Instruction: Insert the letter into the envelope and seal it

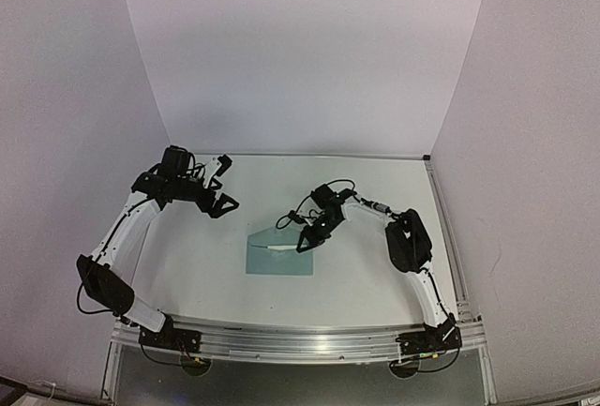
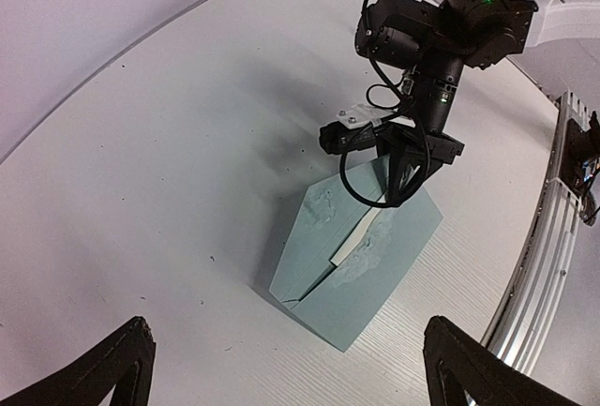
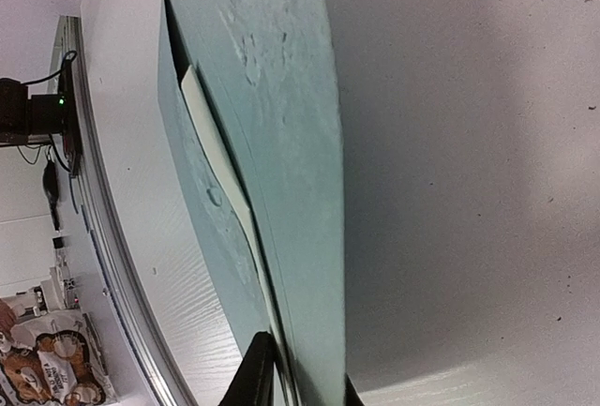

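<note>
The envelope [image 2: 375,279] lies mid-worktop [image 1: 375,275], with the letter [image 2: 354,240] showing only a cream edge under the flap [image 2: 314,237]. We judge insertion nearly done. Our right hand [image 2: 405,179] straddles the flap, jaws nearly together; we cannot tell if it grips. Our left hand [image 1: 228,183] gapes empty toward the far left edge. Next we tuck the letter in and press the flap flat.

White table top [image 1: 375,284], plain white panel walls [image 1: 300,50] on three sides, metal rail [image 1: 300,342] along near edge
</note>
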Motion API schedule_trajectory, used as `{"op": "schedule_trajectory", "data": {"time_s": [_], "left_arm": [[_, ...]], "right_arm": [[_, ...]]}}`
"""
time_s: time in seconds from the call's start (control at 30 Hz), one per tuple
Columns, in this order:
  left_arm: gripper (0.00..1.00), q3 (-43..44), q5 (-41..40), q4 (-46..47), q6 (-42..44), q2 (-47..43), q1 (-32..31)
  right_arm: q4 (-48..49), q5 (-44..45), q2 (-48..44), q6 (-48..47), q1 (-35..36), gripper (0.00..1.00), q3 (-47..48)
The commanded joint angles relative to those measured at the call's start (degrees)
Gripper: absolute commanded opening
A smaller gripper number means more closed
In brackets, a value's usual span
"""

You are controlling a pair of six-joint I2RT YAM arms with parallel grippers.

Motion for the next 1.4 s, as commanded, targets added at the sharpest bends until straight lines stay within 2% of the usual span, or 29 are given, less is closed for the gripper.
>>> {"op": "schedule_trajectory", "data": {"time_s": [0.0,0.33,0.77,0.8,0.87,1.0,1.1,1.23,1.3,1.37], "left_arm": [[0.99,0.3,1.2,1.5,-0.7,-1.4,-0.1],[1.00,0.7,3.6,0.8,-0.5,-1.2,-0.1],[0.99,0.7,4.3,0.6,-0.2,-1.3,-0.1],[0.99,0.7,4.3,0.5,-0.1,-1.3,-0.1],[0.99,0.7,4.3,0.3,0.1,-1.4,-0.1],[0.99,0.9,4.3,-0.1,0.2,-1.3,-0.1],[0.99,1.0,4.5,-0.2,0.2,-1.6,-0.1],[0.99,-0.5,5.2,1.0,-0.1,-3.0,-0.1],[0.99,-1.4,5.8,1.5,-0.2,-3.8,-0.1],[0.99,-2.0,6.2,2.0,-0.3,-4.1,-0.1]], "right_arm": [[-0.9,3.1,0.8,1.1,-0.2,0.19,0.9],[-0.9,10.5,0.8,2.2,-0.5,0.42,2.2],[-1.0,20.1,-0.5,2.0,-0.5,0.58,4.7],[-1.0,21.3,-1.4,2.1,-0.5,0.63,4.5],[-1.1,24.3,-3.5,2.6,-0.5,0.81,4.3],[-1.5,28.7,-9.6,6.2,-0.5,0.89,7.5],[-2.1,39.4,-15.4,12.2,-0.6,0.91,8.6],[-9.0,62.5,-19.2,20.2,-3.1,0.91,8.4],[-15.0,64.4,-18.3,24.9,-6.5,0.90,9.0],[-19.2,62.1,-17.0,27.4,-9.4,0.92,9.6]]}}
